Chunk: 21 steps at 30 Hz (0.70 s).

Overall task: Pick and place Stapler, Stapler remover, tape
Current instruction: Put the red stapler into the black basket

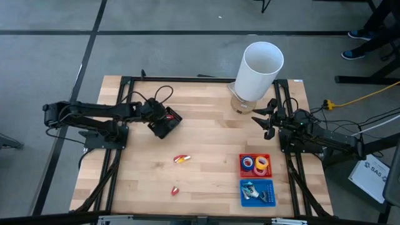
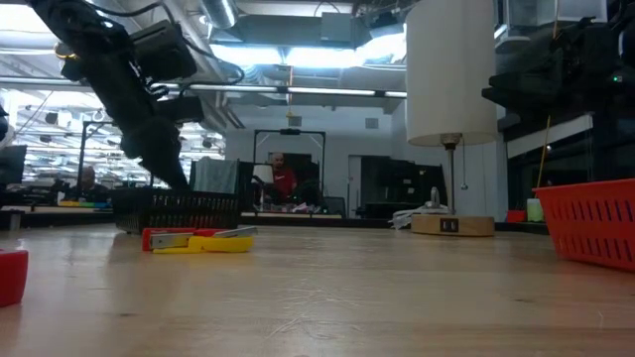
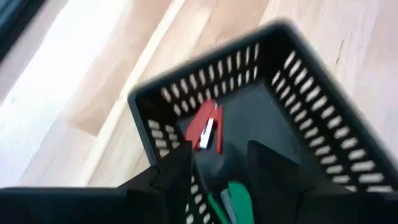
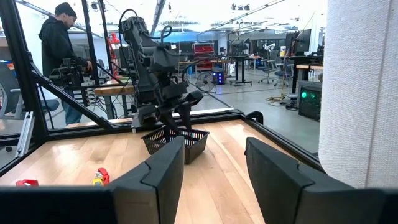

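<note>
Stapler [image 3: 205, 127] lies in black basket [image 3: 298, 112] under left pincer [image 3: 219, 165].

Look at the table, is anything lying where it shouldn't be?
Three small things lie loose on the bare wood: a red and a yellow stapler side by side mid-table, and a little red piece nearer the front edge. The tape rolls sit tidy in the red basket, and the black basket holds a red item.
</note>
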{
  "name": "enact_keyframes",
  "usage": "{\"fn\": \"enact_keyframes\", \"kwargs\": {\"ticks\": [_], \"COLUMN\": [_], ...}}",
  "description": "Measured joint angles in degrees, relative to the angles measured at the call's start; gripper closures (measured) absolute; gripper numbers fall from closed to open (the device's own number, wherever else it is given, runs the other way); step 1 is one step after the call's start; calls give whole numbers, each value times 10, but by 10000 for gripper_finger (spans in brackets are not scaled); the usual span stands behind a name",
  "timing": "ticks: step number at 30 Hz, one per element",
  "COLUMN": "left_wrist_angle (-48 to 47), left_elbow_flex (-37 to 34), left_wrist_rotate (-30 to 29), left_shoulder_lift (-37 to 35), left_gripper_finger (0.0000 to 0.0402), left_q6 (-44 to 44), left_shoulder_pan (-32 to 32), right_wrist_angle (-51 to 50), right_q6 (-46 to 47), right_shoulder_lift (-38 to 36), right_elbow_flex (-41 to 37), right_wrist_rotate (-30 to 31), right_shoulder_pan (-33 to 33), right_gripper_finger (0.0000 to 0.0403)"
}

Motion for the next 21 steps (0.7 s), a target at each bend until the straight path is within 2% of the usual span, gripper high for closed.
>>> {"fn": "enact_keyframes", "kwargs": {"ticks": [10,21], "left_wrist_angle": [3,74], "left_elbow_flex": [71,84], "left_wrist_rotate": [62,59], "left_shoulder_lift": [0,7], "left_gripper_finger": [257,262], "left_q6": [15,-9], "left_shoulder_pan": [-29,-159], "right_wrist_angle": [0,0], "right_q6": [0,0], "right_shoulder_lift": [0,0], "right_elbow_flex": [0,0], "right_wrist_rotate": [0,0], "right_shoulder_pan": [0,0], "right_gripper_finger": [231,231]}}
